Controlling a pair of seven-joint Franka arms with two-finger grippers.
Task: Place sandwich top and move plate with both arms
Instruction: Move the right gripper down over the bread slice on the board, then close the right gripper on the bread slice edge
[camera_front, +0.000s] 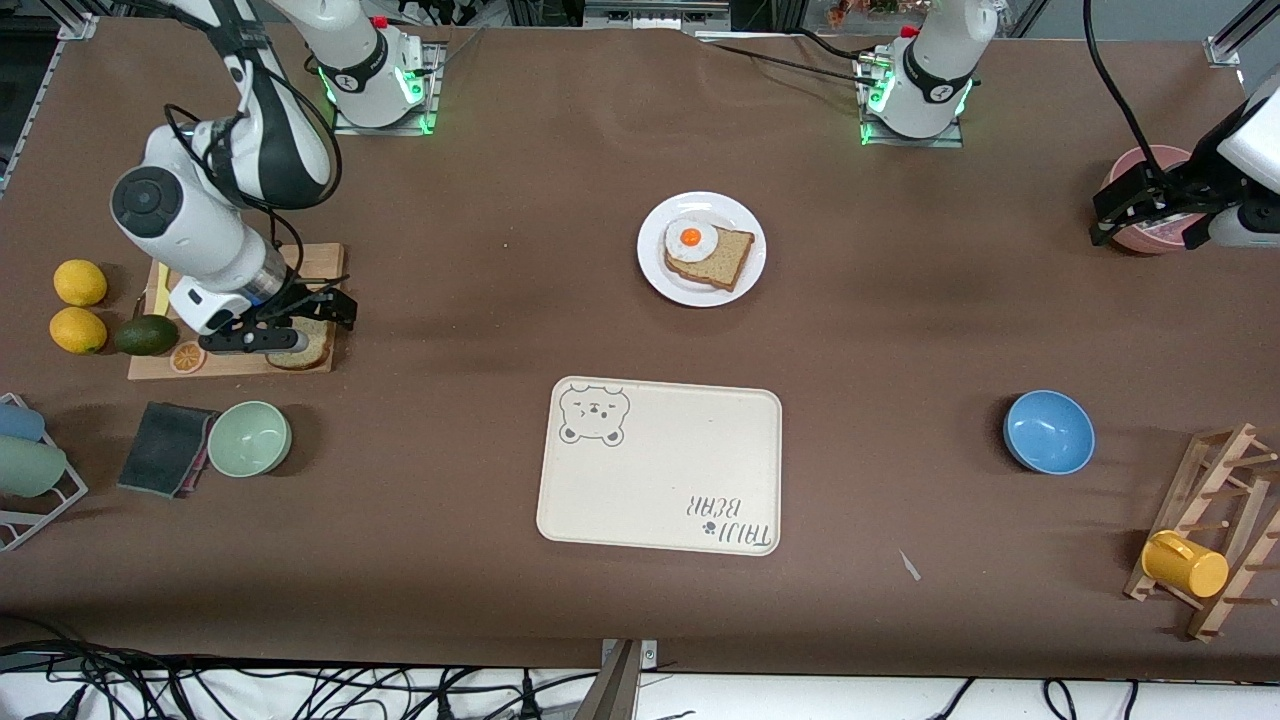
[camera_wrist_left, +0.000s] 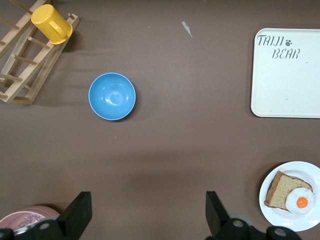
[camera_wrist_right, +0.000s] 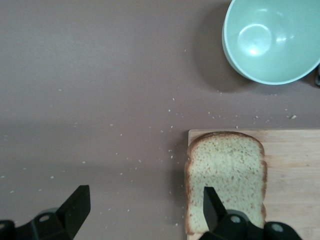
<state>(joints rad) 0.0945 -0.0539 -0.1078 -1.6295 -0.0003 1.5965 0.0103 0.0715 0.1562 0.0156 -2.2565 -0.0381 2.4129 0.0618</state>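
Sandwich top (camera_wrist_right: 225, 180) on board, under open right hand (camera_wrist_right: 142, 215).

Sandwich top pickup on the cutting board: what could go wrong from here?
The right gripper is open with one finger over the sandwich top rather than straddling it; closing could dent or push it. The slice lies at the cutting board edge, so a nudge may slide it onto the table.

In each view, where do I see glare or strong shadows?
Front view: soft arm shadows on the table. Left wrist view: a pale highlight inside the blue bowl and a shadow beside it. Right wrist view: bright reflections in the green bowl, and a shadow beside it.
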